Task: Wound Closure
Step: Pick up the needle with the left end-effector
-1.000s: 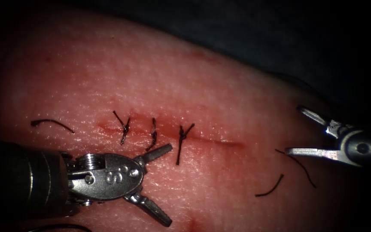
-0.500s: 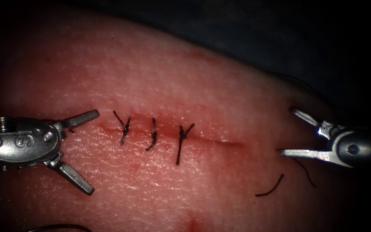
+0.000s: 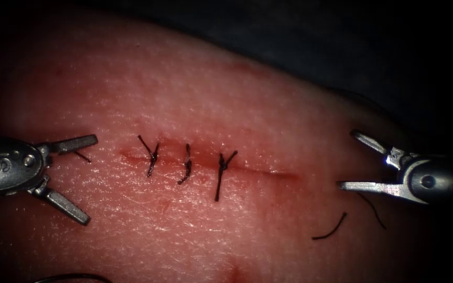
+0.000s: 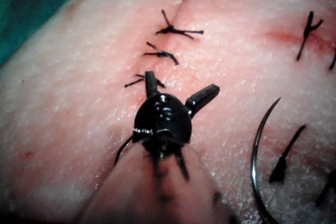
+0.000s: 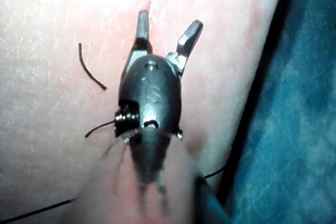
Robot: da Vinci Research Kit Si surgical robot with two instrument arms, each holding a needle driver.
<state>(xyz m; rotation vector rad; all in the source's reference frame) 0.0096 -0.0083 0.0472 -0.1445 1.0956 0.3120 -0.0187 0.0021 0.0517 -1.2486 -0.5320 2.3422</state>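
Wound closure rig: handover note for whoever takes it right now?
Left tool: jaws open, holds nothing, over the tissue at the left end of the cut.
Right tool: jaws open, holds nothing, off the right end of the cut.
Needle: lies free on the tissue in the left wrist view, held by neither tool.
Done: three knotted stitches across the left part of the cut.
Left: the right stretch of the cut has no stitch.
Loose cut ends of thread lie near both tools.
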